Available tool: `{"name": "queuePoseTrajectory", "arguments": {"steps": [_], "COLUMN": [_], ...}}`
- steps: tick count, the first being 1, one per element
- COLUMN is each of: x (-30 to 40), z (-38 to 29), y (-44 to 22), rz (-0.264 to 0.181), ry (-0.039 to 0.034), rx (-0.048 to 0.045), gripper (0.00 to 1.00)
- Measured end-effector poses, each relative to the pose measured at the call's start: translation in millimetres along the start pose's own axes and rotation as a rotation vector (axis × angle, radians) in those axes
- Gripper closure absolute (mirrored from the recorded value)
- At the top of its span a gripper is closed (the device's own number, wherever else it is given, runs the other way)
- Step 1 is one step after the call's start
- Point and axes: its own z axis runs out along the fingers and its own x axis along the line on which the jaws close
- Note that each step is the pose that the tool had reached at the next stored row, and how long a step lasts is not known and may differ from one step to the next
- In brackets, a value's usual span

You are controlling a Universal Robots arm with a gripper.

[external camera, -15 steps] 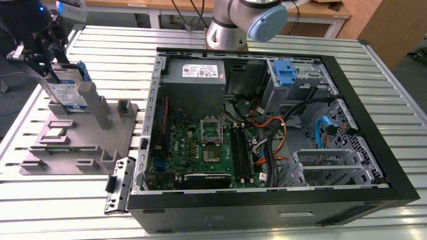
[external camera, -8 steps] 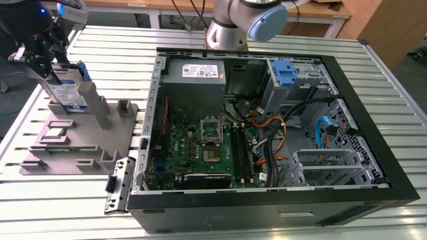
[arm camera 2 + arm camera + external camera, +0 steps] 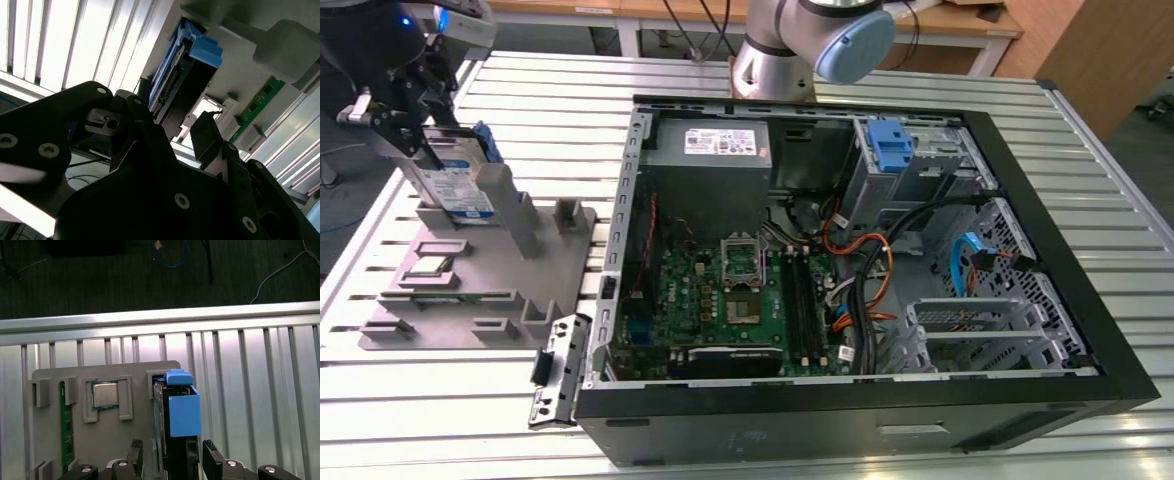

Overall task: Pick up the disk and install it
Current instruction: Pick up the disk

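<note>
Exterior view: claw [image 3: 416,135] apart astride upright disk [image 3: 447,168], white-and-blue label [image 3: 467,195] illegible.

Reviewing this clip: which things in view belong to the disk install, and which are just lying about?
Job: flat silver metal disk with blue plastic rails; black gripper, open astride it; open black computer case.
Lying about: square silver processor chip; green memory stick; grey slotted tray holding them.

Silver disk [image 3: 458,185] with blue side rails and white-blue label, upright on edge in grey holder [image 3: 494,278]
</note>
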Motion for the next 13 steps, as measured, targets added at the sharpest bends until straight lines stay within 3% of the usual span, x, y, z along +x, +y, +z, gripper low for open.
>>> {"name": "queuePoseTrajectory", "arguments": {"steps": [13], "x": [-0.2], "z": [0.1], "y": [0.0], "rz": [-0.014], "ry": [0.0005], "rx": [-0.0008], "gripper": [0.41]}}
